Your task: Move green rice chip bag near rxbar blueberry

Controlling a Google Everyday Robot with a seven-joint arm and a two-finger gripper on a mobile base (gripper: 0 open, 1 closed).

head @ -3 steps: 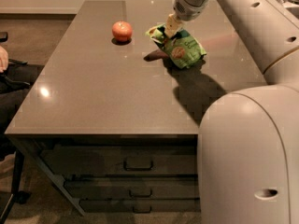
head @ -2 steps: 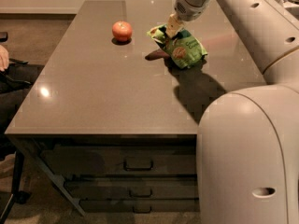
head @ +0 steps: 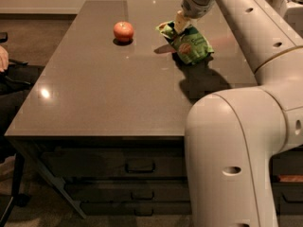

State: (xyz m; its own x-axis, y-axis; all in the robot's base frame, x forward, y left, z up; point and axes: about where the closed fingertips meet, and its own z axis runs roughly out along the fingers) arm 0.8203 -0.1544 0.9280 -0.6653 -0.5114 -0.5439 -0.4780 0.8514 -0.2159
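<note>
The green rice chip bag (head: 191, 45) hangs crinkled from my gripper over the far right part of the table (head: 104, 93). My gripper (head: 179, 24) comes down from the upper right and is shut on the bag's top left corner, which is raised off the table. A small dark flat shape (head: 162, 48) pokes out from under the bag's left edge; it looks like a shadow of the bag and my gripper.
A red-orange apple (head: 123, 31) sits on the table to the left of the bag. My white arm and base (head: 236, 141) fill the right side. A person's hand and legs (head: 4, 60) are at the left edge. Drawers (head: 137, 164) sit under the table.
My gripper and the held corner of the bag have moved slightly to the right. The apple has not moved.
</note>
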